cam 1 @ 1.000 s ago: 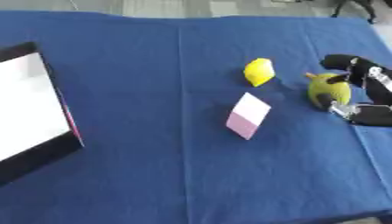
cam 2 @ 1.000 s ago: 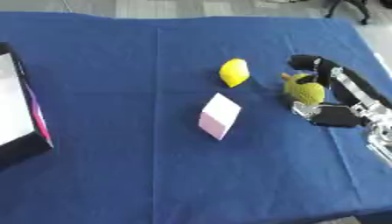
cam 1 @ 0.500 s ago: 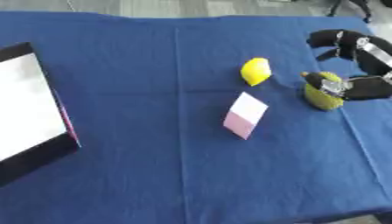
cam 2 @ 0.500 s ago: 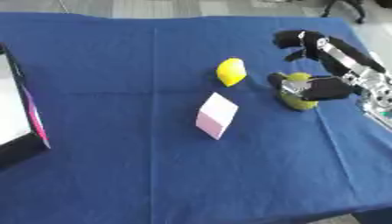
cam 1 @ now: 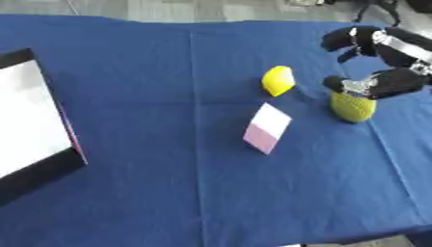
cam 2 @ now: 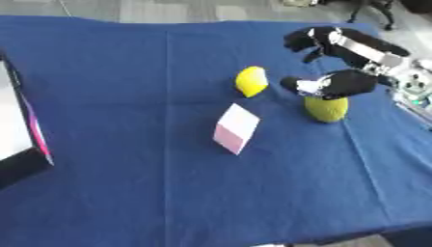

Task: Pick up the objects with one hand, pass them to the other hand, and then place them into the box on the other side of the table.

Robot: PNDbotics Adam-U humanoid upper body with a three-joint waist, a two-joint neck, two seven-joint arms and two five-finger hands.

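Right hand (cam 2: 337,84), black with silver joints, entering from the 2 o'clock corner over the blue cloth-covered table (cam 1: 168,193). Thumb and a finger above the rounded yellow-green fruit-like object (cam 2: 327,108), not touching it; other fingers (cam 2: 305,39) arched up and away toward 1 o'clock, touching nothing. The yellow-green object sits on the cloth.

Compared with a second ago: hand then lay lower and further toward 3 o'clock, open above the object; now shifted up toward the far edge and in toward the centre, no contact with the object. Yellow-green object itself unmoved on the table.

Smooth yellow lemon-shaped object (cam 1: 277,80) just to the 10 o'clock side of the yellow-green one, apart from it, unmoved. Small white-and-pink box-shaped block (cam 1: 266,128) at the table's centre, at 7 o'clock from the lemon shape, tilted, also unmoved. Black-rimmed box with white inside (cam 1: 30,125) at the 9 o'clock edge, well apart from all three objects, unchanged.
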